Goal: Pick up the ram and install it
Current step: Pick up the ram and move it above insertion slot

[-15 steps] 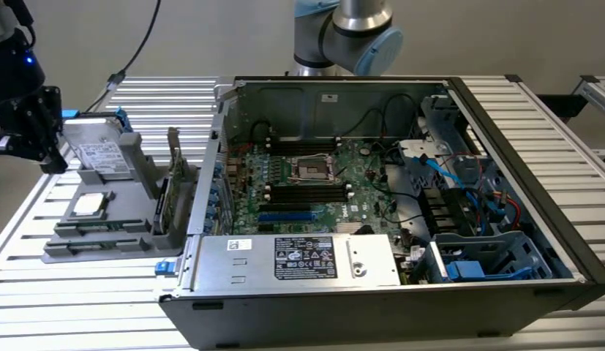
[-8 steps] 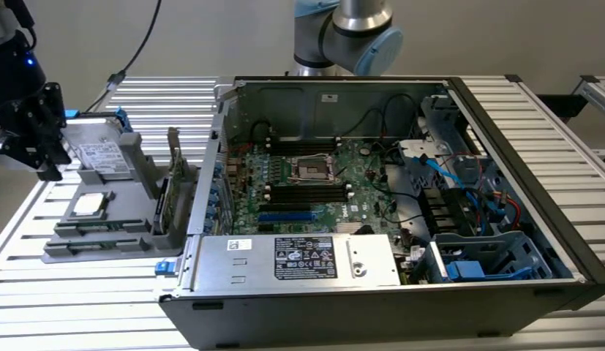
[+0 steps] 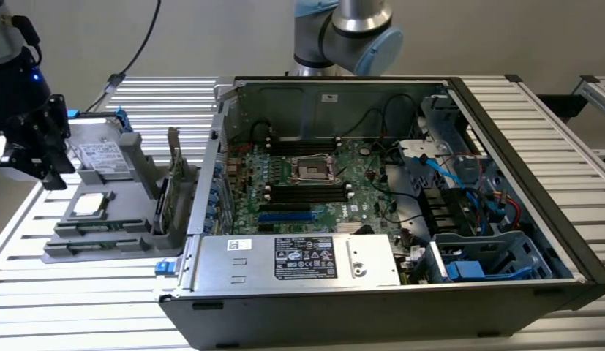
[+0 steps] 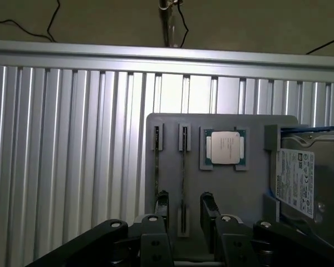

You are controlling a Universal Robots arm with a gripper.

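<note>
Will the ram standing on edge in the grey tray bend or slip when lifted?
The ram looks thin and board-like: probably stiff and light. It stands in a narrow slot of the grey tray, so it likely will not tip, yet may bind if pulled crooked.

Thin dark ram [image 4: 183, 172], apparently on edge in grey holder [image 4: 234, 194].
</note>
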